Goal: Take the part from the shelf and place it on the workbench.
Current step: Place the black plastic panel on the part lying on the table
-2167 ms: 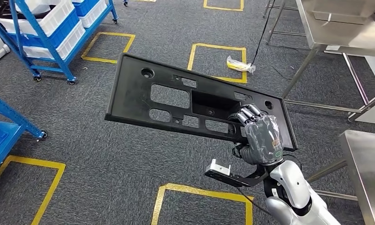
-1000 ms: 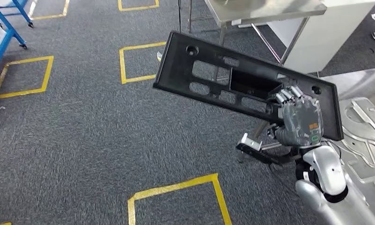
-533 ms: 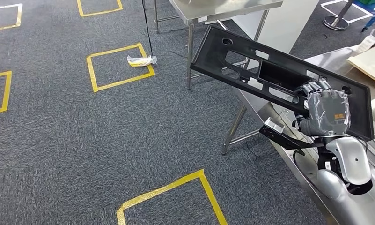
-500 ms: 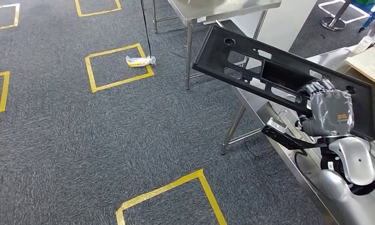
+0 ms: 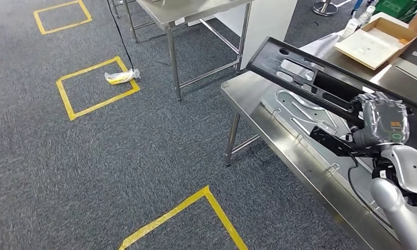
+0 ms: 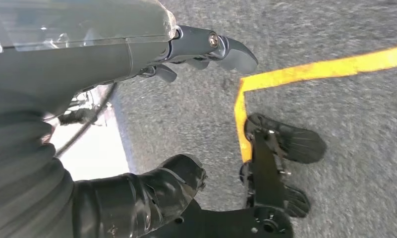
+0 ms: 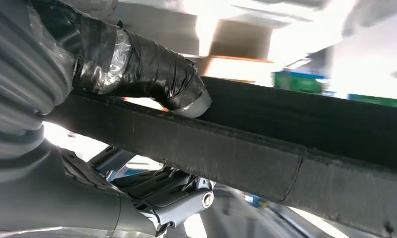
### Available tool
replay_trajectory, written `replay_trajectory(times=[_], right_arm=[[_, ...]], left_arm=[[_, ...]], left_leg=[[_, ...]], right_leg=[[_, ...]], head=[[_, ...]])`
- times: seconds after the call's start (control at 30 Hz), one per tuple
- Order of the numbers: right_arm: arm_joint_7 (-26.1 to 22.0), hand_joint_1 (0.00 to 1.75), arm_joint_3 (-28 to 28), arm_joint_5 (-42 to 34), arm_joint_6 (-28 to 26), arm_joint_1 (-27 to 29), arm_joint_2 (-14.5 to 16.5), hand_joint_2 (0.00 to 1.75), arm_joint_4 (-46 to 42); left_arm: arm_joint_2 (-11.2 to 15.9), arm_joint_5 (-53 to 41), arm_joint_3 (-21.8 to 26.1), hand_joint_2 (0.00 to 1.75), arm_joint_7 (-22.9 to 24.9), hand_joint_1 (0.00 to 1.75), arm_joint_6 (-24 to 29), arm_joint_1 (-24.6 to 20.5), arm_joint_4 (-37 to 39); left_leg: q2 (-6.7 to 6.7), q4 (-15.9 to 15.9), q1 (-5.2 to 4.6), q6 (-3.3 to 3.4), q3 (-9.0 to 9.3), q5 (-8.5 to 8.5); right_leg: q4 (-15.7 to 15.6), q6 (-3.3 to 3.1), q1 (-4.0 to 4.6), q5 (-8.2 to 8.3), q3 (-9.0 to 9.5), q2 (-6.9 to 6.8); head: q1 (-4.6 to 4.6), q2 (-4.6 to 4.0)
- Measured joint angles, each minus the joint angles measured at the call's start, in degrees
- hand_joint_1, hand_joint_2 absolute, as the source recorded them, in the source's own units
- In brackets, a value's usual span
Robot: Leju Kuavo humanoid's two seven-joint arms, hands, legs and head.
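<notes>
Head view: you've got the black panel (image 5: 320,83) off the shelf already, carried in the air by the right hand (image 5: 381,125), which grips its near long edge at about 3 o'clock in the frame. The panel hangs tilted over the steel workbench (image 5: 258,112), its far end toward 12 o'clock, and I judge it clear of the top, not touching. So the pick is done; the set-down and the release are left. A silvery shaped sheet (image 5: 300,112) lies on the bench right under the panel, and an open cardboard box (image 5: 375,39) sits at 2 o'clock on the far part of the same bench; you want to land on the sheet. The panel's right end runs out of frame, and the hand covers the grip spot.

Left wrist view: the left hand (image 6: 137,124) hangs over grey carpet and a strip of yellow floor tape (image 6: 310,72), holding nothing, thumb and dark fingers apart. The fingertips show beyond the cover.

Right wrist view: the taped thumb (image 7: 151,74) presses on one face of the panel's edge, fingers (image 7: 171,198) wrap the other side, a firm pinch. The background is blown out and blurred; you can't read the bench height from here.
</notes>
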Motion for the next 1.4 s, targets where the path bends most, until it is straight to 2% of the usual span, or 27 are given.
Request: replay_trajectory(times=[0.03, 0.07, 0.1, 0.13, 0.17, 0.2, 0.23, 0.27, 0.3, 0.33, 0.4, 0.47, 0.53, 0.6, 0.73, 0.87, 1.03, 1.17, 1.4], right_arm=[[-0.1, 1.75, -0.2, 0.0, -0.2, -0.1, 0.1, 1.75, 1.2], [-0.2, 1.75, -0.4, 0.2, -0.5, -0.1, 0.3, 1.75, 2.4], [-0.2, 1.75, -0.4, 0.5, -0.7, 0.3, 0.6, 1.75, 3.6], [-0.2, 1.75, -0.4, 0.7, -1.0, 0.7, 0.9, 1.75, 4.7], [-0.2, 1.75, -0.5, 0.9, -1.2, 1.2, 1.2, 1.75, 5.7], [-0.1, 1.75, -0.6, 0.9, -1.5, 1.6, 1.4, 1.75, 6.7], [-0.1, 1.75, -0.9, 0.9, -1.7, 1.9, 1.6, 1.75, 7.6], [0.0, 1.75, -1.2, 0.8, -1.9, 2.1, 1.7, 1.75, 8.5], [0.0, 1.75, -1.6, 0.7, -2.2, 2.3, 1.9, 1.75, 9.3], [0.0, 1.75, -1.9, 0.6, -2.4, 2.5, 2.1, 1.75, 10.2], [-0.1, 1.75, -2.7, 0.4, -2.7, 3.3, 2.4, 1.75, 12.2], [-0.2, 1.75, -3.7, 0.2, -3.0, 4.0, 2.8, 1.75, 14.6], [-0.6, 1.75, -4.7, 0.0, -3.4, 4.0, 3.3, 1.75, 17.4], [-1.1, 1.75, -5.6, -0.2, -3.7, 3.9, 3.8, 1.75, 20.1], [-1.5, 1.75, -6.5, -0.2, -4.0, 3.5, 4.3, 1.75, 23.6], [-1.5, 1.75, -7.0, 0.7, -4.8, 1.9, 4.9, 1.75, 27.9], [-1.5, 1.75, -7.5, 2.8, -7.7, -1.9, 5.2, 1.75, 36.5], [-1.8, 0.00, -7.6, 3.1, -8.7, -5.1, 5.3, 0.00, 43.9], [-1.2, 0.00, -8.5, 4.1, -9.6, -8.8, 5.6, 0.00, 52.9]], left_arm=[[0.0, 0.0, 0.1, 1.75, -0.1, 0.00, 0.0, 0.0, 0.0], [0.0, 0.0, 0.3, 1.75, -0.3, 0.00, 0.0, 0.1, 0.0], [0.0, 0.1, 0.5, 1.75, -0.4, 0.00, -0.1, 0.2, 0.0], [0.0, 0.1, 0.7, 1.75, -0.5, 0.00, 0.0, 0.2, 0.0], [0.0, 0.1, 0.8, 1.75, -0.6, 0.00, 0.0, 0.3, 0.0], [0.0, 0.2, 1.0, 1.75, -0.6, 0.00, 0.0, 0.3, 0.0], [0.1, 0.2, 1.1, 1.75, -0.6, 0.00, 0.0, 0.3, 0.0], [0.1, 0.2, 1.2, 1.75, -0.7, 0.00, 0.0, 0.4, 0.0], [0.1, 0.3, 1.3, 1.75, -0.7, 0.00, 0.0, 0.3, 0.0], [0.1, 0.4, 1.4, 1.75, -0.8, 0.00, 0.0, 0.2, 0.0], [0.2, 0.7, 1.8, 1.75, -1.1, 0.00, 0.0, 0.0, 0.0], [0.2, 0.9, 2.2, 1.75, -1.4, 0.00, -0.1, -0.1, 0.0], [0.2, 1.0, 2.5, 1.75, -1.7, 0.00, -0.2, -0.1, 0.0], [0.2, 1.1, 2.7, 1.75, -1.8, 0.00, -0.3, -0.1, 0.0], [0.2, 1.1, 3.0, 1.75, -1.8, 0.00, -0.3, -0.1, 0.0], [0.1, 0.9, 3.2, 1.75, -1.8, 0.00, -0.3, -0.1, 0.0], [0.1, 0.7, 3.7, 1.75, -2.0, 0.00, -0.4, -0.1, 0.0], [0.1, 0.9, 3.9, 1.75, -2.3, 0.00, -0.6, -0.3, 0.0], [0.1, 0.6, 4.1, 1.75, -1.7, 0.00, -1.3, -0.1, 0.0]], left_leg=[[-1.59, 3.4, 0.10, 0.03, -1.57, -1.79], [-2.61, 7.4, 0.12, 0.09, -3.59, -3.61], [-3.04, 10.8, 0.11, 0.13, -5.40, -4.78], [-3.23, 12.7, 0.10, 0.19, -6.56, -4.91], [-3.35, 12.4, 0.09, 0.31, -6.68, -3.85], [-3.67, 9.8, 0.09, 0.51, -5.73, -1.77], [-4.43, 6.0, 0.10, 0.77, -4.17, 0.56], [-5.30, 2.3, 0.10, 1.02, -2.65, 2.20], [-6.05, -0.4, 0.10, 1.20, -1.52, 3.16], [-6.50, -1.7, 0.03, 1.34, -0.97, 3.32], [-6.24, -2.5, -0.15, 1.44, -0.53, 3.32], [-6.09, -2.9, -0.24, 1.40, -0.40, 3.56], [-6.15, -1.9, -0.25, 1.43, -0.97, 3.25], [-6.24, 0.3, -0.30, 1.68, -2.18, 2.33], [-6.47, 6.2, -0.37, 2.01, -5.63, -0.10], [-6.55, 10.2, -0.36, 2.18, -8.33, -1.70], [-6.60, 10.6, -0.21, 2.21, -8.44, -1.97], [-6.71, 10.3, -0.04, 2.17, -7.88, -2.03], [-6.68, 8.5, 0.23, 2.12, -6.04, -1.59]], right_leg=[[0.0, -0.27, 0.08, 0.01, 0.01, 0.61], [0.0, -0.50, 0.16, -0.01, -0.01, 1.29], [0.0, -0.61, 0.28, -0.05, -0.03, 2.00], [0.1, -0.67, 0.39, -0.09, -0.03, 2.76], [0.2, -0.69, 0.47, -0.14, -0.03, 3.56], [0.5, -0.66, 0.50, -0.24, -0.03, 4.38], [0.7, -0.58, 0.48, -0.39, -0.07, 5.09], [1.0, -0.44, 0.54, -0.57, -0.17, 5.68], [1.3, -0.22, 0.54, -0.68, -0.33, 6.24], [1.4, 0.07, 0.49, -0.72, -0.50, 6.67], [1.2, 0.60, 0.29, -0.54, -0.59, 7.34], [1.0, 0.29, 0.17, -0.41, -0.56, 7.37], [1.8, -0.05, 0.18, -0.75, -1.03, 7.22], [3.8, 0.30, 0.16, -1.65, -2.08, 7.08], [9.4, 1.05, 0.13, -4.05, -5.36, 6.83], [13.4, 1.40, 0.14, -5.60, -8.06, 6.74], [13.7, 1.52, 0.30, -5.86, -8.13, 6.67], [13.3, 1.34, 0.53, -5.99, -7.48, 6.55], [11.2, 1.04, 0.88, -5.39, -5.42, 6.46]], head=[[0.00, 0.00], [-0.01, 0.00], [0.00, 0.00], [0.00, 0.00], [0.00, 0.00], [0.00, 0.00], [0.00, 0.00], [-0.01, 0.00], [0.00, 0.00], [0.00, 0.00], [0.02, 0.00], [0.02, 0.00], [0.01, 0.00], [0.02, 0.00], [0.02, 0.00], [0.01, 0.00], [0.01, 0.00], [0.02, 0.00], [0.02, 0.00]])
